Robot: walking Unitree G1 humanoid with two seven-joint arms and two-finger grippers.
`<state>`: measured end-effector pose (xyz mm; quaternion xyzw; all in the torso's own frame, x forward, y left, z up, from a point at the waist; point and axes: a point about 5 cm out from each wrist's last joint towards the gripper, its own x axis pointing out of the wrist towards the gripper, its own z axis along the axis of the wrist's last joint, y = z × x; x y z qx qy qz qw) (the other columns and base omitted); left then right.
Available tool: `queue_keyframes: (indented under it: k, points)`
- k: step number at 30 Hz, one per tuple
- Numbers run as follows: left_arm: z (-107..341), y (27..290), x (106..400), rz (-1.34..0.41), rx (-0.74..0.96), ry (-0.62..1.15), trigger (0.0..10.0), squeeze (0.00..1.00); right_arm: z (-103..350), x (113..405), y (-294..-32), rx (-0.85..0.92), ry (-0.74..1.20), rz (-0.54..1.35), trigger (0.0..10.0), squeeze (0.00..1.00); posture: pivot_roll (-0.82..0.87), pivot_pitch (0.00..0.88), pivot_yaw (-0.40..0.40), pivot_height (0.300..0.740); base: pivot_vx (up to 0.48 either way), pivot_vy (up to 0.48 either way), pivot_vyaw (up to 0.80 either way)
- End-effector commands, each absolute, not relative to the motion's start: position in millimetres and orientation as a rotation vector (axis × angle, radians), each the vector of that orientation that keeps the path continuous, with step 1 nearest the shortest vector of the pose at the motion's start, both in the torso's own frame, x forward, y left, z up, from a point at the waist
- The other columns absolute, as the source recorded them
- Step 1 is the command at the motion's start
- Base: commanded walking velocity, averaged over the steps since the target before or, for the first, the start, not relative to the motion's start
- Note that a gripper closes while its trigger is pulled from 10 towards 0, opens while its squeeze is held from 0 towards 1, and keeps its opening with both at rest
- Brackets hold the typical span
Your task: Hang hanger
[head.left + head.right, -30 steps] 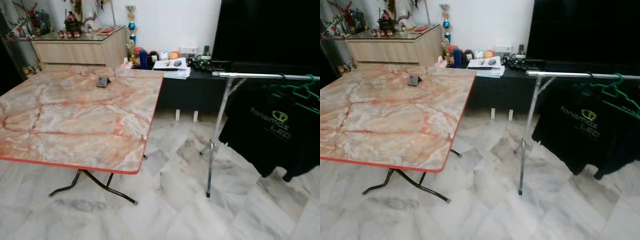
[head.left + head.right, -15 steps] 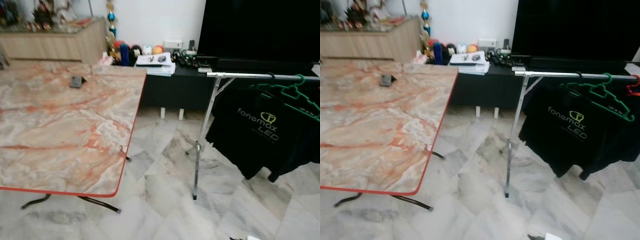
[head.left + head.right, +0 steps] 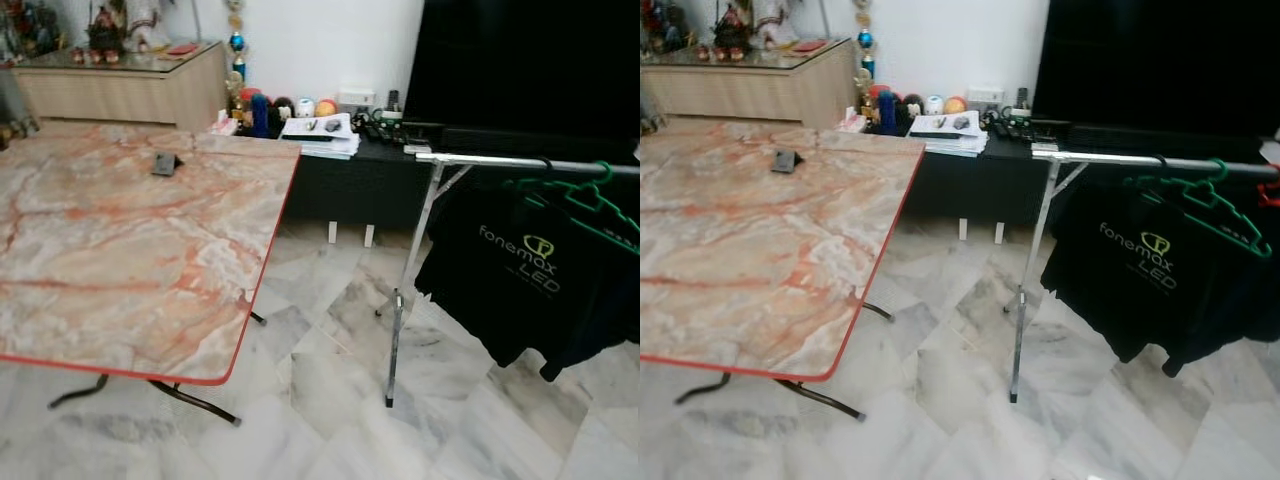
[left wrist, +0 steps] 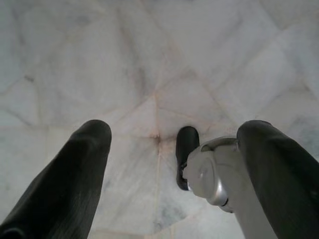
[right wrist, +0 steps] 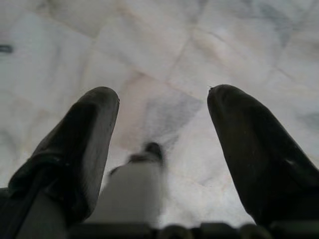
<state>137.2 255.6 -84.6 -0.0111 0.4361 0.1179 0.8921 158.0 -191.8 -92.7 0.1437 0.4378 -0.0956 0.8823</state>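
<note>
Floor (image 3: 330, 390) of pale marble fills the foreground, and the whole head view has swung back leftward since half a second ago, so the robot is turning, not the furniture. Table (image 3: 120, 240) stands left; the rack (image 3: 1040, 260) right, its rail carrying a black shirt (image 3: 1140, 270) and the green hanger (image 3: 1205, 200) near the rail's far end. Left gripper (image 4: 174, 149) and right gripper (image 5: 162, 129) hang over tiles, jaws apart, empty; nothing is picked up yet.
</note>
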Motion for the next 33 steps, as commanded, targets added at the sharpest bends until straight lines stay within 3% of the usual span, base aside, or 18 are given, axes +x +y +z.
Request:
queue_keyframes:
  k: [1, 15, 33]
  points:
    - [-87, 250, 137, 0.223, -0.019, 0.92, 10.0, 0.0, -93, 155, -200, 0.287, 0.92, -0.218, 10.0, 0.0, 0.06, 0.009, -0.023, 0.74, 0.0, -0.326, 0.0]
    - [-87, 251, 137, 0.211, -0.013, 0.924, 10.0, 0.0, -93, 154, -201, 0.284, 0.923, -0.213, 10.0, 0.0, 0.06, 0.0, -0.027, 0.74, 0.0, -0.325, 0.0]
    - [-90, 254, 125, 0.232, -0.043, 0.947, 10.0, 0.0, -92, 155, -201, 0.297, 0.907, -0.228, 10.0, 0.0, 0.05, 0.017, -0.03, 0.74, 0.057, 0.0, 0.0]
